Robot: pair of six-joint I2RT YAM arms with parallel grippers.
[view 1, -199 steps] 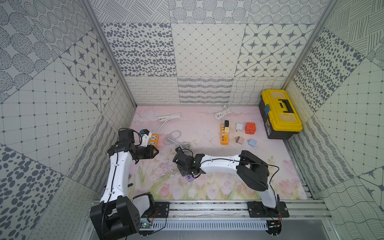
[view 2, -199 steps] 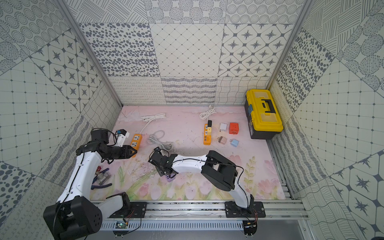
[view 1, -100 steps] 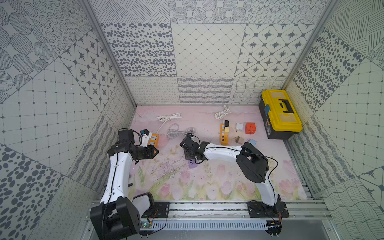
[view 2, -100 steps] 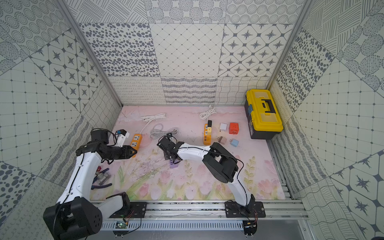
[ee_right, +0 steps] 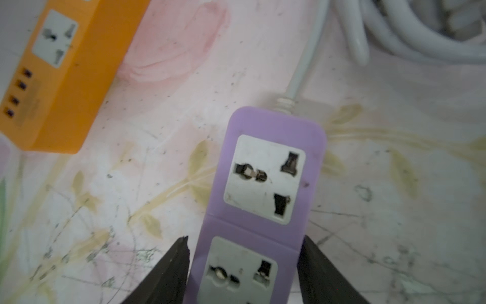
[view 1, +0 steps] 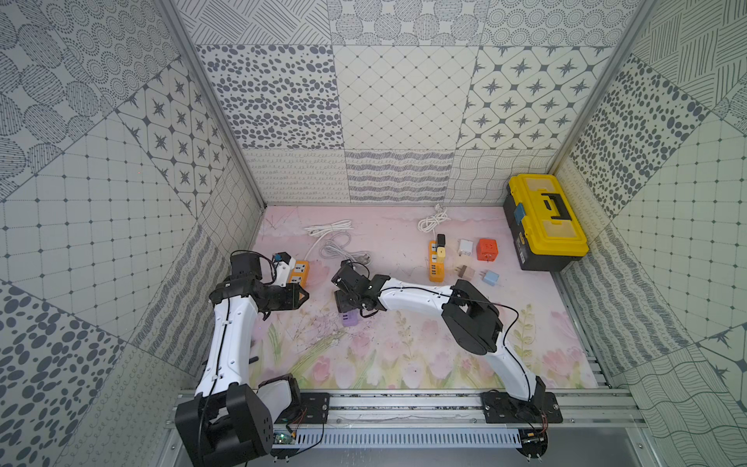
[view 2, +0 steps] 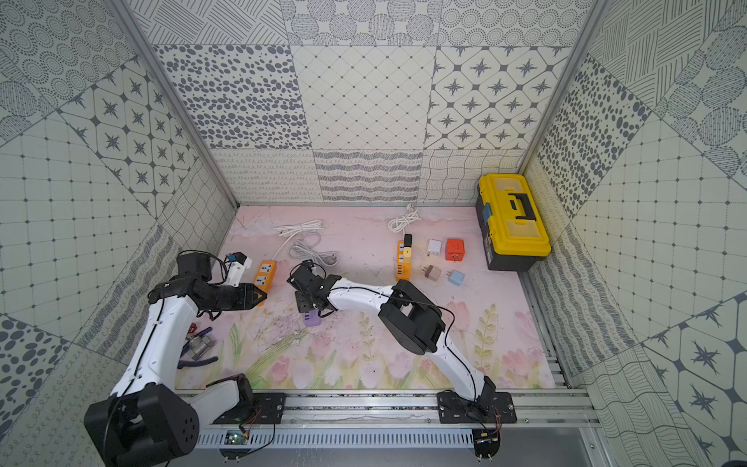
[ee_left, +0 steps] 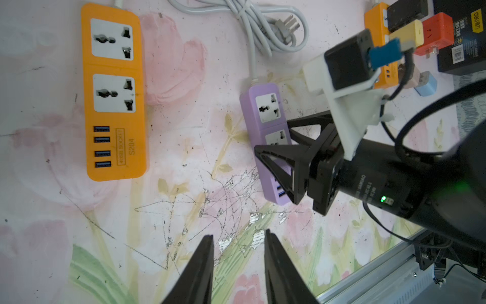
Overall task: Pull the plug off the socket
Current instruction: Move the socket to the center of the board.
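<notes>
Straddling purple power strip [ee_right: 263, 179] | right end effector [ee_right: 244, 238] spread, right arm [view 1: 412, 297] stretched low | left end effector [ee_left: 238, 234] parted, empty

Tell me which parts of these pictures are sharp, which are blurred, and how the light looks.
Right wrist view: the purple power strip is sharp; the grey cable and the fingers of the right gripper are soft. Left wrist view: the orange power strip is crisp, its label readable; the right arm near the lens is blurred. Both top views: even, soft light, no glare.
</notes>
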